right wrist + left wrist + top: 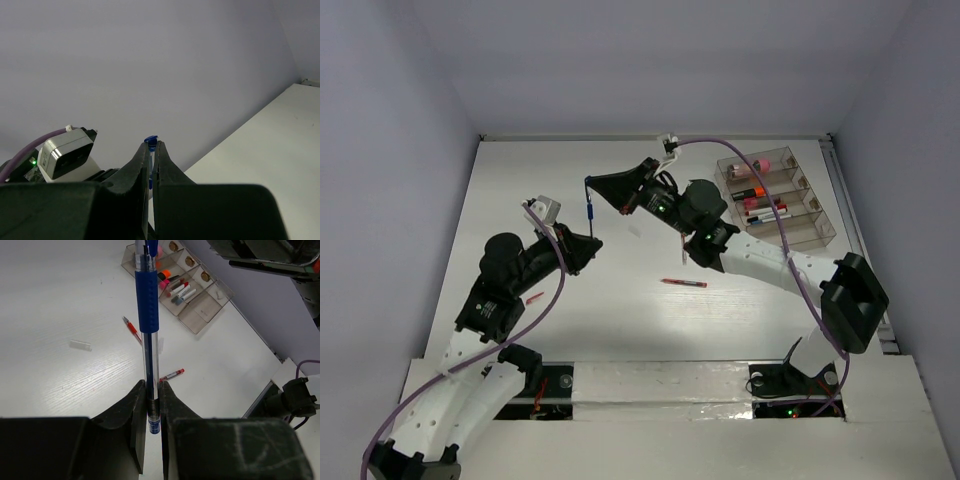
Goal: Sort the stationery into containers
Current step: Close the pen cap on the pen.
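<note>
Entry: blue pen [148, 305], left of organiser [805, 235]; left gripper [153, 405], right gripper [151, 147] both clenched on it (handover?). We fear opposing pulls, slip.

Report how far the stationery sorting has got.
Done: several pens and highlighters lie in the clear organiser. In hand: the blue pen, gripped at one end by the left pincer and at the other by the right pincer. Left: a red pen and a second red pen on the table.
</note>
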Motion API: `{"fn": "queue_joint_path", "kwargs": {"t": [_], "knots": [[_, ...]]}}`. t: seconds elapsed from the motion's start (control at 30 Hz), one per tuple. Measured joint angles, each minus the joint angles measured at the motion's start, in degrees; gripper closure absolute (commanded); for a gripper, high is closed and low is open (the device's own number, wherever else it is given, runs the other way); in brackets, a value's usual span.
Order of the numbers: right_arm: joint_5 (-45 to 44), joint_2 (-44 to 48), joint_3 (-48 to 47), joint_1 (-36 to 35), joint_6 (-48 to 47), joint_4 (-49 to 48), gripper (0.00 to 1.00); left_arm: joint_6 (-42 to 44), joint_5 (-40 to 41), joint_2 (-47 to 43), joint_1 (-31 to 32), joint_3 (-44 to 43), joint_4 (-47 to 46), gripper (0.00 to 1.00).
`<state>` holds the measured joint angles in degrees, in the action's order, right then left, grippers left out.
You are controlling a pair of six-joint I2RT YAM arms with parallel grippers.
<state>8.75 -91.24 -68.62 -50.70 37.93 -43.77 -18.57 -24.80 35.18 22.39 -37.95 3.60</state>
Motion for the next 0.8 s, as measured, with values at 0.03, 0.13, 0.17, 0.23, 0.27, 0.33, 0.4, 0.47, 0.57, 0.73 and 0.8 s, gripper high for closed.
{"fn": "queue_joint_path", "kwargs": {"t": [0.03,0.13,0.17,0.23,0.27,0.33,0.4,0.47,0.57,0.73,0.8], "knots": [[0.11,0.0,-0.13,0.0,-0.02,0.11,1.0,0.0,-0.09,0.07,0.0,0.0,-0.07,1.0],[0.33,0.0,-0.98,0.0,-0.5,0.9,1.0,0.02,-0.33,0.37,0.0,0.0,-0.72,1.0],[0.39,0.0,-1.25,0.0,-0.68,1.05,1.0,0.02,-0.35,0.46,0.0,0.0,-0.76,1.0],[0.37,0.0,-1.66,0.0,-1.14,1.27,1.0,0.02,-0.5,0.55,0.0,0.0,-0.87,1.0],[0.28,0.0,-1.79,0.0,-1.42,1.4,1.0,0.02,-0.55,0.61,0.0,0.0,-0.94,1.0],[0.13,0.02,-1.84,0.0,-2.01,1.57,1.0,0.02,-0.57,0.68,0.0,0.0,-1.01,1.0],[-0.22,0.02,-1.81,0.0,-2.43,1.86,1.0,0.02,-0.61,0.66,0.0,0.0,-1.09,1.0],[-0.72,0.02,-1.81,0.0,-2.69,2.19,1.0,0.02,-0.61,0.66,0.0,0.0,-1.18,1.0],[-1.14,0.02,-1.81,0.0,-2.86,2.36,1.0,0.02,-0.61,0.66,0.0,0.0,-1.16,1.0],[-1.46,0.02,-1.81,0.0,-3.28,2.56,1.0,0.02,-0.76,0.66,0.0,0.0,-1.16,1.0],[-1.49,0.02,-1.84,0.0,-3.5,2.75,1.0,0.02,-0.87,0.66,0.0,0.0,-1.16,1.0]]}}
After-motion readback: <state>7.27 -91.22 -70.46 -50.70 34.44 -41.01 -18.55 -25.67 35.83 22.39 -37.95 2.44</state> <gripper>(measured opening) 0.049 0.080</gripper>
